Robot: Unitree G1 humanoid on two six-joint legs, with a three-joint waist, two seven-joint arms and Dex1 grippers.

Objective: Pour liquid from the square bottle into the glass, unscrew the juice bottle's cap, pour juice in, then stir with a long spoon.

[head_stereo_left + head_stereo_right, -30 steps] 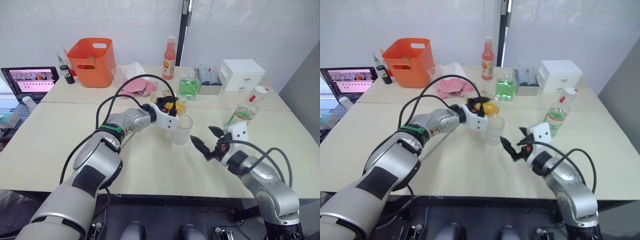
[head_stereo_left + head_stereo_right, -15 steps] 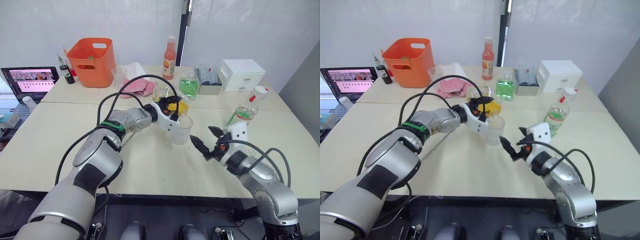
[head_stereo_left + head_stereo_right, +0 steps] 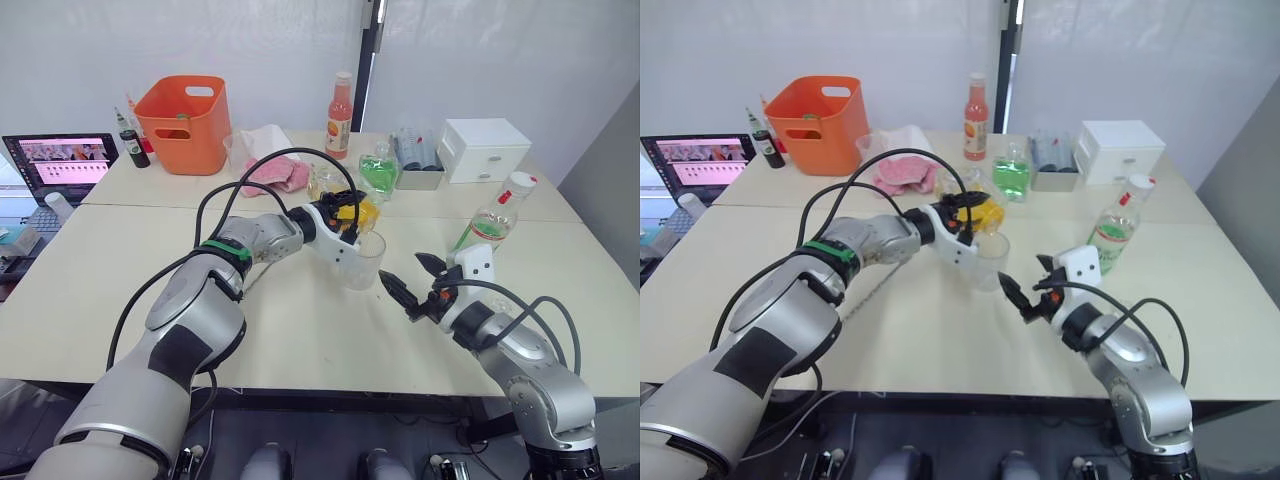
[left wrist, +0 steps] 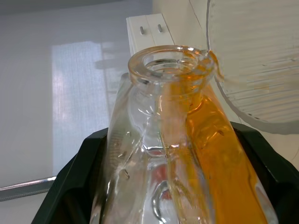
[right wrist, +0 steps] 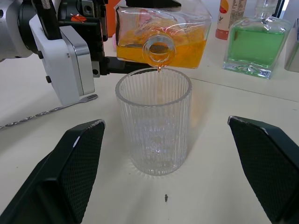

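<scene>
- Pale tabletops pushed together form the surface beneath a white wall; the glass stands near its middle and serves as the landmark.
- Left gripper, just behind and to the left of the glass, has its fingers clamped on the square bottle, which is tipped nearly level with its mouth over the glass rim.
- A thin thread of liquid drops from the bottle's lip into the glass; the glass looks almost empty, so by this showing the first pour has barely begun.
- Risk: the mouth sits close to the near rim, not over the centre. A little more tilt could send the stream past the rim or down the outside wall onto the surface.
- Risk: the liquid also clings to the bottle's lip and could dribble along the neck rather than fall cleanly.
- Risk: the bottle's neck is very near the rim; a nudge could tip the light, nearly empty glass.
- Left arm reaches forward across the surface, wrist rolled to lay the bottle on its side.
- Right gripper hovers just to the right of the glass, fingers spread wide and empty, aimed at the glass, forearm low.
- Juice bottle stands well behind the glass, cap on.
- Spoon lies flat to the left of the glass.
- Green bottle stands behind the glass.
</scene>
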